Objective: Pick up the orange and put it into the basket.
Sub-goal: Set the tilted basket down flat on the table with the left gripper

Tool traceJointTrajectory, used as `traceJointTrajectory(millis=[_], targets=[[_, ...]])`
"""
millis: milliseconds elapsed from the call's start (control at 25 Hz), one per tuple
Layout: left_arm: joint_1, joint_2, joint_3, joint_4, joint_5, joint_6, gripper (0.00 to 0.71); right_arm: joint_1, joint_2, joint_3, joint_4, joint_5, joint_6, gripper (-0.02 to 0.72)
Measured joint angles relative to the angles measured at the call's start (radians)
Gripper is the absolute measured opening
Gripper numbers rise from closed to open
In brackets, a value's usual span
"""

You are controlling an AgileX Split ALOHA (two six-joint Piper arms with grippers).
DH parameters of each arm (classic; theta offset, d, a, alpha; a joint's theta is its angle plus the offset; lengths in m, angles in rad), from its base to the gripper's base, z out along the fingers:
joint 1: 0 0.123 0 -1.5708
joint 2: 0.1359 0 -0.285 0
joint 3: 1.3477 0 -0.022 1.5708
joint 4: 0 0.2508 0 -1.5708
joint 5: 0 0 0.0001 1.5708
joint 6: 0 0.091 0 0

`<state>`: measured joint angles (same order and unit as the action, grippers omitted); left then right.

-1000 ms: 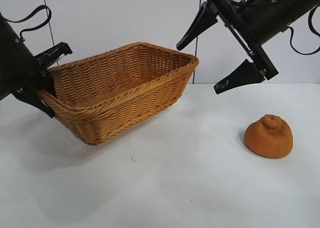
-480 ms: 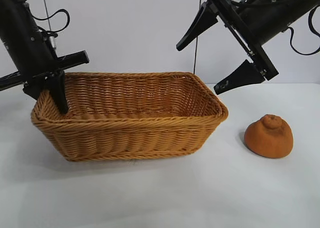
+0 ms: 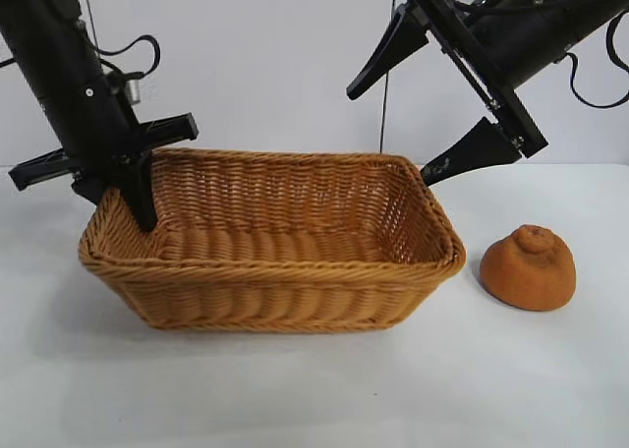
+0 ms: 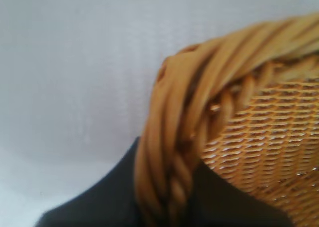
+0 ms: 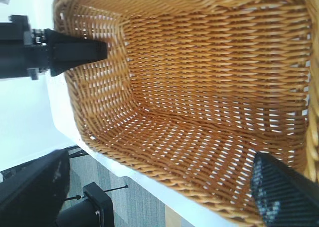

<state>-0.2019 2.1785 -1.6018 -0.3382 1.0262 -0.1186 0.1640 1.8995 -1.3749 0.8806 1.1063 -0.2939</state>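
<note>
I have the table [image 3: 295, 399] under everything, a plain white surface with nothing marking it. The basket [image 3: 285, 291] is the biggest thing on it, sitting flat and level on its base, long side facing the exterior camera, braided rim running all the way round.

My left gripper [image 3: 133, 193] is clamped on the basket's rim at its left end. One finger [image 3: 138, 195] reaches down inside the wicker wall, the other is outside it, and the rim runs between them. From the left wrist camera I see the braided rim [image 4: 179, 152] passing straight through the dark jaws, so I read that as a firm grasp on the basket.

My right gripper [image 3: 432, 114] hangs in the air above the basket's right end, tilted downward and toward the basket, fingers spread wide with nothing between them. Its lower fingertip [image 3: 447, 163] is just above the rim at the far right corner; I cannot tell whether it touches. The right wrist camera looks down into the empty woven interior [image 5: 199, 112], with the left gripper's finger [image 5: 75, 53] showing at the far end wall.

The orange [image 3: 528, 266] sits on the table just right of the basket, apart from it, below and right of the open right fingers, knob up.
</note>
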Motion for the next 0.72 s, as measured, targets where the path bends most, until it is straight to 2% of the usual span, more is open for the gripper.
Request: traceJointTrajectory(millis=[200,280,320,400,440,480,560,720], targets=[[0.000,0.032,0.000,-0.016,-0.027,0.021,0.099,0.000,0.000,0.000,0.000,0.000,0.000,0.676],[0.000,0.031,0.000,-0.019,-0.030,0.021,0.206,0.000,0.000,0.000,0.000,0.001,0.000,0.676],[0.000,0.031,0.000,-0.021,-0.030,0.021,0.284,0.000,0.000,0.000,0.000,0.002,0.000,0.676],[0.000,0.031,0.000,-0.023,-0.026,0.021,0.501,0.000,0.000,0.000,0.000,0.004,0.000,0.676],[0.000,0.030,0.000,-0.024,-0.022,0.021,0.575,0.000,0.000,0.000,0.000,0.004,0.000,0.676],[0.000,0.027,0.000,-0.024,-0.017,0.021,0.621,0.000,0.000,0.000,0.000,0.005,0.000,0.676],[0.000,0.012,0.000,-0.024,-0.001,0.021,0.664,0.000,0.000,0.000,0.000,0.005,0.000,0.676],[0.000,-0.049,-0.048,0.004,0.055,0.021,0.689,0.000,0.000,0.000,0.000,0.005,0.000,0.676]])
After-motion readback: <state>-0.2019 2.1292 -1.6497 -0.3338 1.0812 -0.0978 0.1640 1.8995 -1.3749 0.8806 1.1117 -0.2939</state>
